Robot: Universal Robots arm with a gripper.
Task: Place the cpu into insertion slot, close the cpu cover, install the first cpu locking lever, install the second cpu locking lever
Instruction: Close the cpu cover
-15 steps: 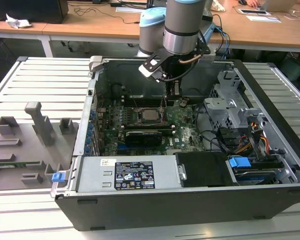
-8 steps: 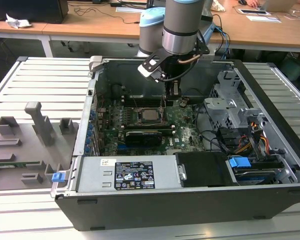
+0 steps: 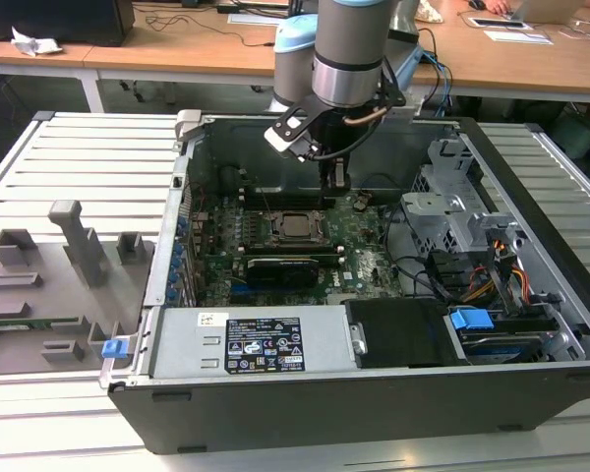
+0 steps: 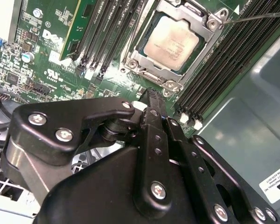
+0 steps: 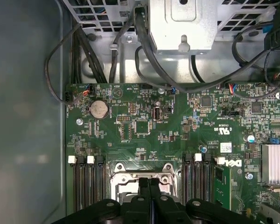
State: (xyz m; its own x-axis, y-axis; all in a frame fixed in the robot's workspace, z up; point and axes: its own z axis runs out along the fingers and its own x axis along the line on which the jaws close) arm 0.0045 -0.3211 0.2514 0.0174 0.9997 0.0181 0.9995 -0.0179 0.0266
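Gripper: the gripper (image 3: 334, 179) hangs inside the open computer case (image 3: 374, 413), just above the motherboard (image 3: 364, 251). Its two black fingers (image 5: 144, 186) are pressed together, and I see nothing between them.
Gripper place: in the second wrist view the tip of the gripper (image 4: 151, 94) is near one corner of the insertion slot (image 4: 130, 60) but is apart from it.
CPU: the cpu (image 4: 172, 41) lies flat in the insertion slot with its silvery-grey top up. In the exterior view the cpu (image 3: 297, 224) is a small pale square beside the exterior view's left of the gripper.
Cover: the cpu cover (image 4: 151, 75) is down around the chip, and the chip shows through its square window.
Lever: a thin metal lever rod (image 4: 259, 16) runs from one socket corner out over the memory slots (image 4: 224, 65). I cannot tell if it is latched.
First wrist view: the gripper (image 5: 149, 182) hides most of the socket. This view adds a coin battery (image 5: 99, 108), black cables (image 5: 144, 51) and a metal bracket (image 5: 182, 23).
Exterior view: it adds the graphics card (image 3: 290, 265), the power supply (image 3: 256, 344) and a grey fixture tray (image 3: 39, 285) outside the case.
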